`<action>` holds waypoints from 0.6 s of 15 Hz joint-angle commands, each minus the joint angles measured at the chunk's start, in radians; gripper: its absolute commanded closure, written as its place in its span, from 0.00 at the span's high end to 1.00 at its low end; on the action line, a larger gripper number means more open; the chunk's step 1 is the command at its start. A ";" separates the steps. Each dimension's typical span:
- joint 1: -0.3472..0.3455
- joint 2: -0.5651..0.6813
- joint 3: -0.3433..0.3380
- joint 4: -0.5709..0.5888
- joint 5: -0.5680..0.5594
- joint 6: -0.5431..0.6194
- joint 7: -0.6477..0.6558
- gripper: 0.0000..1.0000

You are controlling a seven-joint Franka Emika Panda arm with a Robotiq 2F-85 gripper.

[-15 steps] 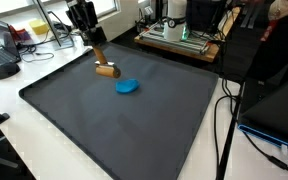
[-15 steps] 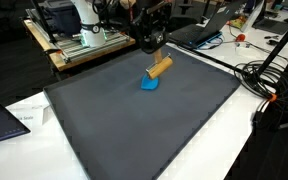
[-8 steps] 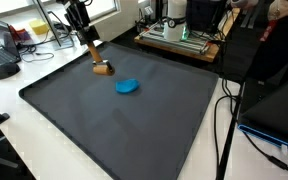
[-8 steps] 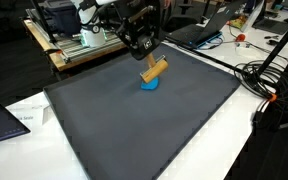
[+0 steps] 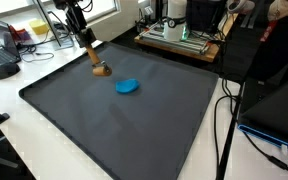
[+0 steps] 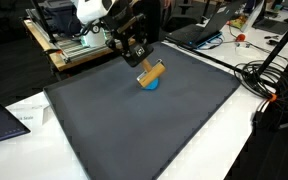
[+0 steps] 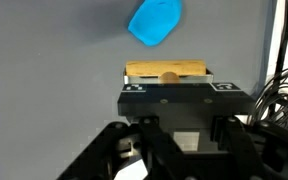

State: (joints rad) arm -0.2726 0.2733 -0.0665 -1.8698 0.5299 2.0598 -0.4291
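1. Dark mat (image 5: 124, 130): the work surface, lying flat on the table.
2. Gripper (image 5: 85, 42): over the last second it has swung to the left and tilted. Its jaws are closed firmly on the handle of the wooden roller, which shows lying across the fingers in the wrist view (image 7: 166, 70).
3. Wooden roller (image 5: 99, 66): clamped at its upper end and hanging aslant below the gripper. It has travelled with the arm, so the grip is judged secure. Its lower end hangs clear of the mat.
4. Blue piece (image 5: 128, 86): flat on the mat and unmoved, now near the roller but apart from it.
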 commanded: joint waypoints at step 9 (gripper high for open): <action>-0.009 0.031 -0.017 -0.005 0.010 -0.020 0.053 0.47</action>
State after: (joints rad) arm -0.2846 0.3037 -0.0793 -1.8772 0.5398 2.0430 -0.3750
